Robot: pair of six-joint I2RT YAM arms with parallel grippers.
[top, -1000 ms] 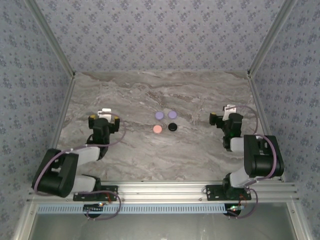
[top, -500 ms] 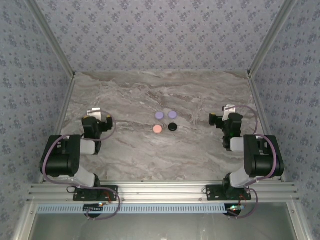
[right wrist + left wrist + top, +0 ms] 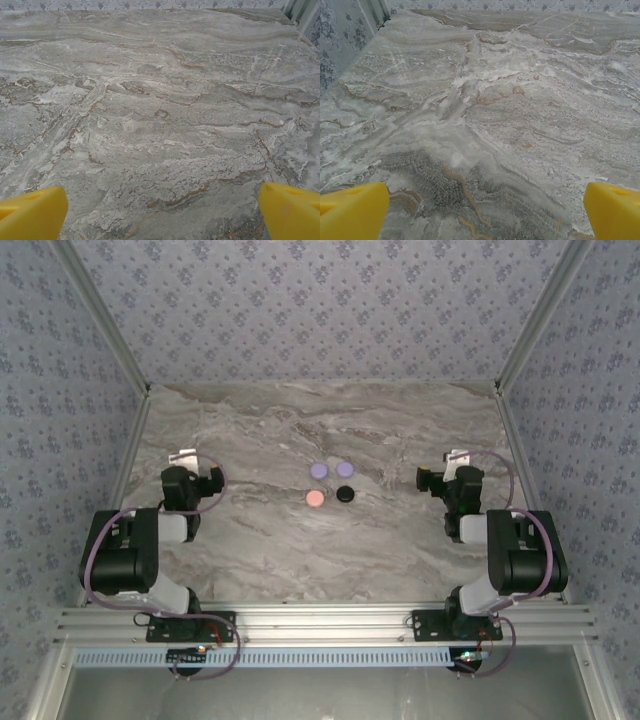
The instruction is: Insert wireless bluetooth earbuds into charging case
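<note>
Left tool (image 3: 190,472) and right tool (image 3: 447,475) gape wide, empty. They flank the four discs (image 3: 345,494), so either can reach.

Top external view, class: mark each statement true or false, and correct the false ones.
1. Two lilac discs lie side by side on the marble table. True.
2. The black disc lies left of the pink disc. False: it lies to its right.
3. The left gripper is shut on a disc. False: it is open, holds nothing and stands well to the left of the discs.
4. The right gripper is open. True.
</note>
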